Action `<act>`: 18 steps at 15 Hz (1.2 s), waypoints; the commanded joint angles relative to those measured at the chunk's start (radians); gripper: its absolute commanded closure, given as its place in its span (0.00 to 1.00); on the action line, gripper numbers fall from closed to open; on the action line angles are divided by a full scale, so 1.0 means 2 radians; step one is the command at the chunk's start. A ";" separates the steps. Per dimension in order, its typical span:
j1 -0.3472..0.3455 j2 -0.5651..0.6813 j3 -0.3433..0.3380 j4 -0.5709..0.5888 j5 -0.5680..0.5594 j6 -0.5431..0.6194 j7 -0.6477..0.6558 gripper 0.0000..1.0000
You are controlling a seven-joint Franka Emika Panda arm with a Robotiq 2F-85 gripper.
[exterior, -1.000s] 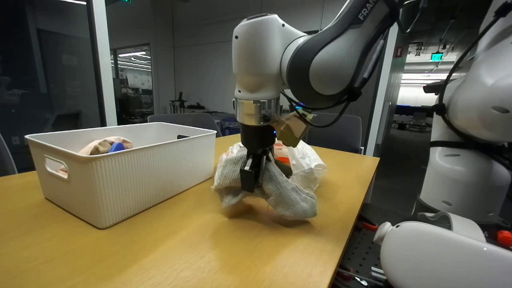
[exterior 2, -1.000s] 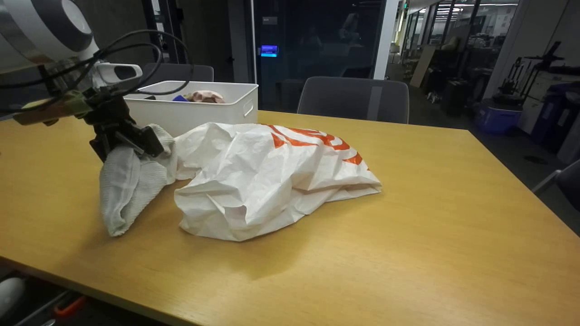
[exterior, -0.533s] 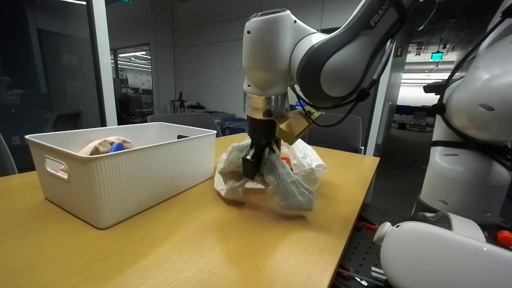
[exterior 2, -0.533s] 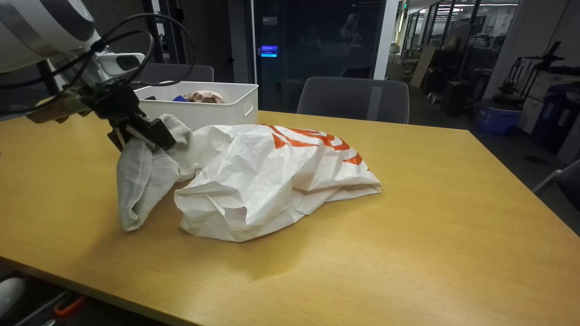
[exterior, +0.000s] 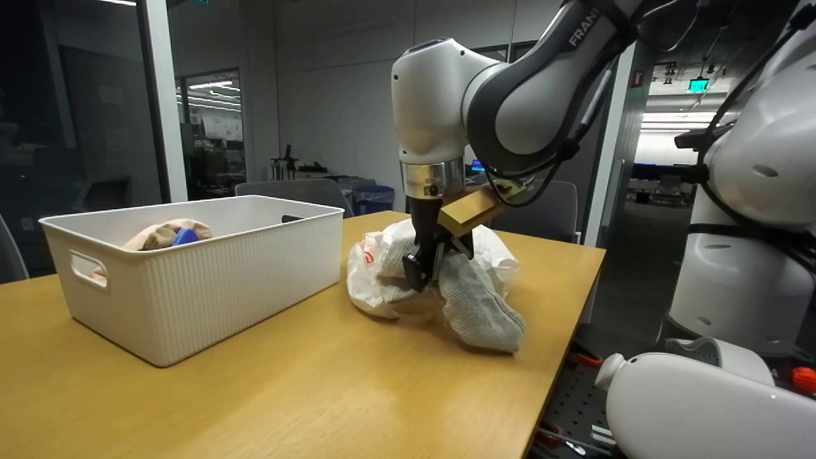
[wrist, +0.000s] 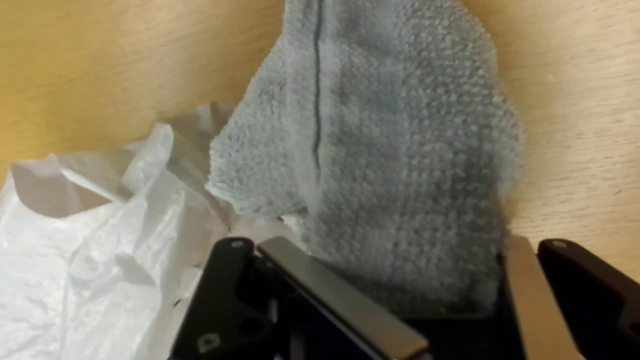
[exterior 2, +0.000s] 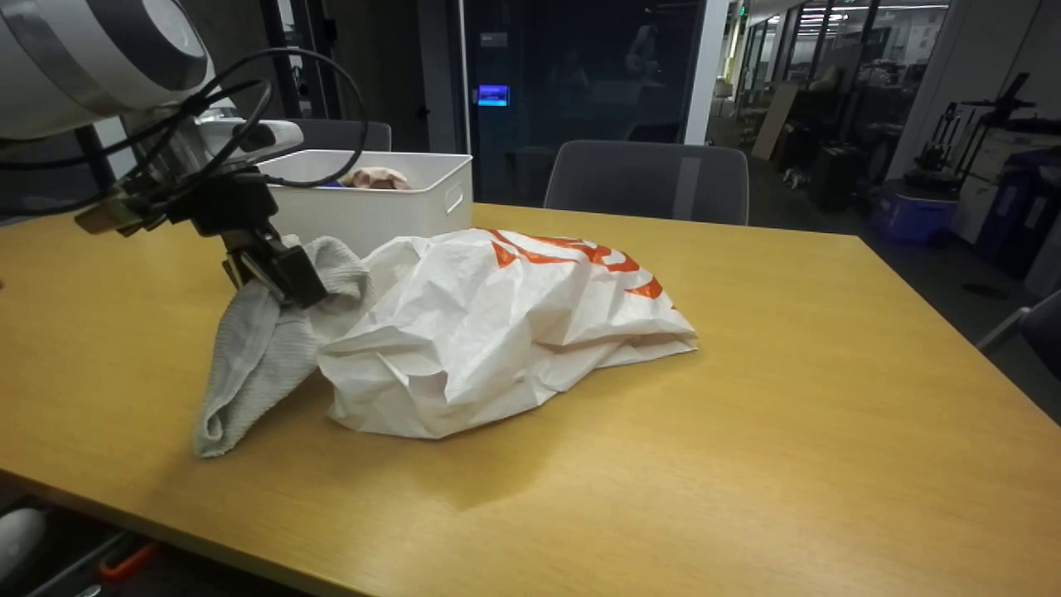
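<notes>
My gripper (exterior: 428, 271) is shut on a grey towel (exterior: 481, 309), with a thick bunch of cloth between its fingers. It also shows in an exterior view (exterior 2: 276, 282). The towel's middle is raised in an arch and its ends hang down to or close to the table. In the wrist view the towel (wrist: 400, 140) runs up from between the fingers (wrist: 395, 245). A crumpled white bag (exterior 2: 497, 332) with orange print lies right beside the towel, and part of the towel touches or overlaps it. The bag fills the left of the wrist view (wrist: 115, 270).
A white ribbed bin (exterior: 248, 287) stands on the wooden table (exterior: 274, 395), near the bag. Inside it are a beige cloth (exterior: 143, 237) and a blue item (exterior: 185, 236). Chairs (exterior 2: 646, 182) stand behind the table. The robot base is beyond the table edge.
The gripper has carried the towel up a little, toward the bag, then down again and tilted slightly. The towel moved with it. The bag's near side shifted slightly; the bin has not moved.
</notes>
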 commanded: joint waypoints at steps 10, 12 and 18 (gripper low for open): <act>0.004 0.008 -0.029 0.003 0.120 -0.044 0.042 0.96; -0.003 0.018 -0.031 0.011 0.107 -0.025 0.050 0.95; -0.029 0.069 -0.042 0.062 0.058 -0.010 0.086 0.96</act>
